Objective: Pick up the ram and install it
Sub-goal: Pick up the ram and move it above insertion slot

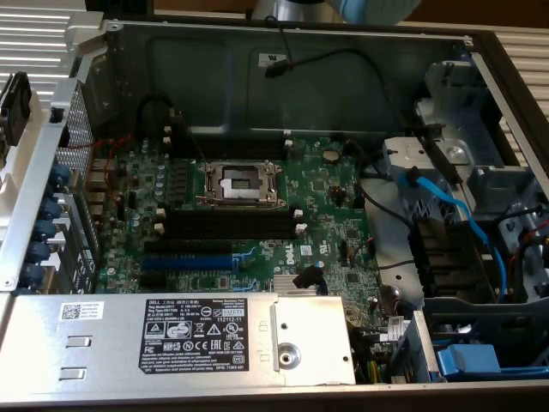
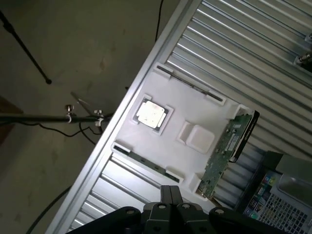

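Note:
In the wrist view the ram (image 2: 219, 156), a thin dark strip, sits in holders on a white tray (image 2: 195, 109), with a wide green card and a black part at one side. My gripper (image 2: 170, 189) hovers above the tray's near edge, shut with nothing between its fingers, well apart from the ram. In the exterior view the open computer case shows the motherboard (image 1: 326, 197) with long black memory slots (image 1: 232, 225) that have white end clips.
The tray also holds a square silver chip (image 2: 151, 114) and a second thin dark strip (image 2: 146, 162) in holders. It rests on a ribbed metal table (image 2: 253, 53). In the case are a second slot pair (image 1: 232, 146), a blue slot (image 1: 187, 262), the processor socket (image 1: 240, 182), a power supply (image 1: 171, 339) and blue cables (image 1: 455, 215).

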Controlling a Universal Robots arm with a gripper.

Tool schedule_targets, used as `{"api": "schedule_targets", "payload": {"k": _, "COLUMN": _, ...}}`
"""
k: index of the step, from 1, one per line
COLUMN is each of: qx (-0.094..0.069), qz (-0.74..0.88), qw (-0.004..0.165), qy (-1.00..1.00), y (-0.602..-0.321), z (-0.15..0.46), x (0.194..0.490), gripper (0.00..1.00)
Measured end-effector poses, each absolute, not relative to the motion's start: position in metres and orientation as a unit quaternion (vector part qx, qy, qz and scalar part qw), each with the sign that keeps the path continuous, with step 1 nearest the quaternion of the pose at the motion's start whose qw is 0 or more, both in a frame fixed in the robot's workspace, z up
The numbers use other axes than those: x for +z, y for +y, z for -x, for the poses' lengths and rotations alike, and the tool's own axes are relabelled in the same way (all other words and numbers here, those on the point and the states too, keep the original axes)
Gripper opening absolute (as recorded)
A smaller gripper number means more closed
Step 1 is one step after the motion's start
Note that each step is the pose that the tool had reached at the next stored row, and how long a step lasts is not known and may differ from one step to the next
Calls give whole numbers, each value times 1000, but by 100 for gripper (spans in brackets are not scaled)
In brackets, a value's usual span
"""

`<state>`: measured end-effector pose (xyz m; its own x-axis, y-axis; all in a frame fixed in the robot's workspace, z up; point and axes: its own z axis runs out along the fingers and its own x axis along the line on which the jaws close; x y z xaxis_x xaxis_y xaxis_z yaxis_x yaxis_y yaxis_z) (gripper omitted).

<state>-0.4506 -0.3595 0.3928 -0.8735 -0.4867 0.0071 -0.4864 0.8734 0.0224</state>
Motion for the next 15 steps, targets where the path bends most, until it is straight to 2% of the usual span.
{"api": "schedule_targets", "payload": {"k": 15, "qx": -10, "qz": -303, "qw": 6, "qy": -953, "y": -360, "z": 451, "x": 393, "gripper": 10}}
